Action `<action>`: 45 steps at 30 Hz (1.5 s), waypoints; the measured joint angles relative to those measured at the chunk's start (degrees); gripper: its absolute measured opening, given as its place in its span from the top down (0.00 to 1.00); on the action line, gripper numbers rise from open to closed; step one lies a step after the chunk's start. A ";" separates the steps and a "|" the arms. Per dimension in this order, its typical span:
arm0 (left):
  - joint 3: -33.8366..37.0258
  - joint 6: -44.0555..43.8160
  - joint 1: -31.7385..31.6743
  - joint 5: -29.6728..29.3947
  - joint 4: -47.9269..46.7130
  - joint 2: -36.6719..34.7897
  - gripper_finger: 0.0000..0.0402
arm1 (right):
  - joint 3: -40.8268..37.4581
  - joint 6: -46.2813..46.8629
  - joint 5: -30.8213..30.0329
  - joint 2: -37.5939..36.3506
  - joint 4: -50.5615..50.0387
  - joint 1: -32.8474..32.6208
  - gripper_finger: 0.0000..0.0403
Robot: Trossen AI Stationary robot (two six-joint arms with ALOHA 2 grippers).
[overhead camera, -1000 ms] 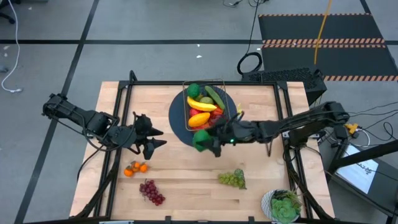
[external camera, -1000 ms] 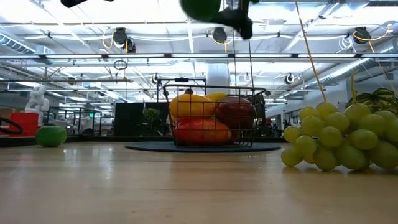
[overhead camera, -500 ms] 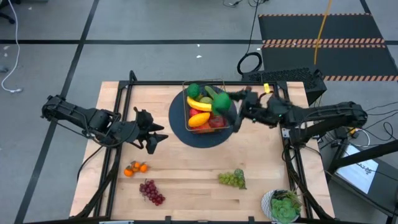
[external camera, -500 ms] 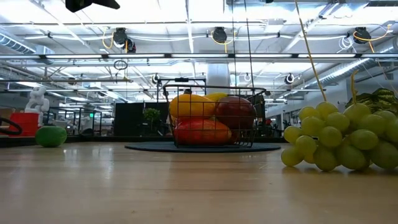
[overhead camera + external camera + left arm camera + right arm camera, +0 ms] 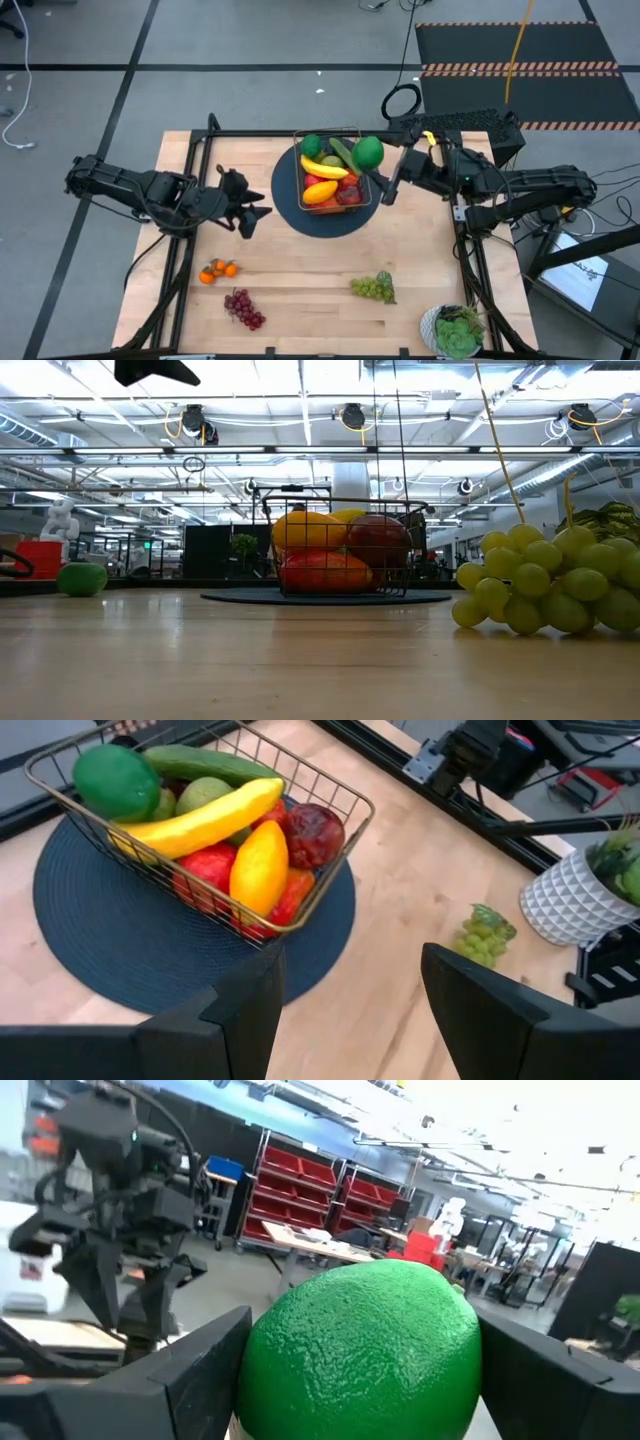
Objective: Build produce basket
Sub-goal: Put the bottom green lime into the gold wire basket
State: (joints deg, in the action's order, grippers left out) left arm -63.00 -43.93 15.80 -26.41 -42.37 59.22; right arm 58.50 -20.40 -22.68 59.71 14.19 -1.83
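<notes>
High view: right gripper [image 5: 372,168] sits at the right edge of the basket [image 5: 358,135], clamped on a round green fruit [image 5: 367,152], a lime by the look of its pebbled skin. Fingers spread wide around it, one on each side. Right wrist view confirms: the fruit [image 5: 362,1348] fills the gap between the two dark fingers [image 5: 190,1370], touching both.

Left gripper [image 5: 246,210] hangs over bare table [image 5: 300,270] left of the round dark mat [image 5: 300,215], pointing toward the basket. Fingers apart, nothing between them; left wrist view shows the gap open with wood behind it.

Basket rests on the mat at table centre-back. Inside: banana [image 5: 322,167], cucumber [image 5: 346,154], another green fruit [image 5: 311,146], mango [image 5: 319,190], red apples [image 5: 345,194].

Loose on the table near the front: small oranges [image 5: 218,269], purple grapes [image 5: 243,308], green grapes [image 5: 374,288]. Potted plant [image 5: 452,331] at front right corner.

Low view: green grapes [image 5: 545,580] close at right, basket [image 5: 340,550] in the middle distance.
</notes>
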 joint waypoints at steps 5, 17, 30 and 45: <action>0.00 0.16 -0.85 0.00 0.07 0.00 0.42 | 0.00 -6.41 0.00 0.34 -0.45 0.04 0.18; 0.00 0.34 -1.11 -0.06 -1.03 0.00 0.42 | 0.00 -15.00 -0.02 0.34 -7.05 0.02 0.18; 0.00 -4.23 -1.12 -0.18 -0.90 0.00 0.42 | 0.00 7.31 0.19 0.34 -7.83 0.05 0.18; 0.00 -6.33 -1.11 -0.41 -0.98 0.02 0.42 | 0.00 47.12 0.43 3.46 -26.08 7.46 0.18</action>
State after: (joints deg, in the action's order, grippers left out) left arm -63.00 -50.26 14.70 -26.82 -43.35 59.24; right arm 58.50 26.72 -22.25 63.18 -11.89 5.63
